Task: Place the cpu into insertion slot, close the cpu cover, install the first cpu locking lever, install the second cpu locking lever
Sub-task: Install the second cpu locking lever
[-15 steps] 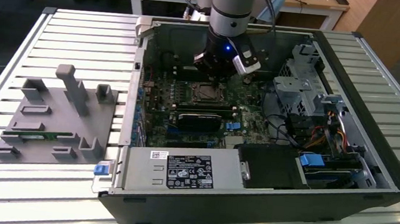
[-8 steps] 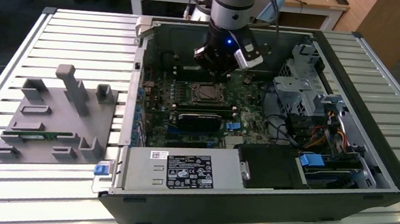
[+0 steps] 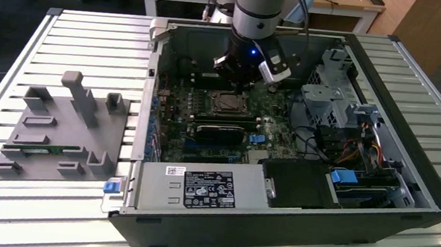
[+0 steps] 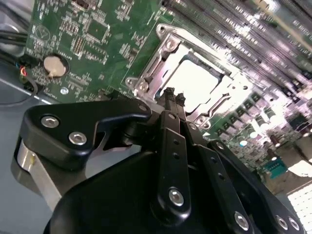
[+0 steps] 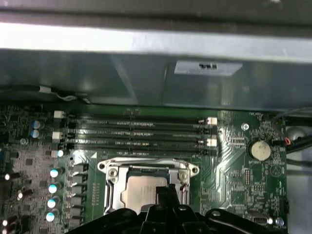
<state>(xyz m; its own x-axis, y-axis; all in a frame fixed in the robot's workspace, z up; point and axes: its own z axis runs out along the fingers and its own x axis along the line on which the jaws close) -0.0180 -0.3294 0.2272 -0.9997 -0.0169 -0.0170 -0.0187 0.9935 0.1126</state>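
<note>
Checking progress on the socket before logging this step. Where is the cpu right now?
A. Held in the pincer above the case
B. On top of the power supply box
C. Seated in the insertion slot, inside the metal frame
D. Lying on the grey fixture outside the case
C: in both wrist views the cpu sits in the insertion slot with the cpu cover framing it, and the pincer carries nothing.

silver-grey cpu (image 5: 141,191), green circuit board (image 5: 234,161), black fingers (image 4: 171,105)
</note>
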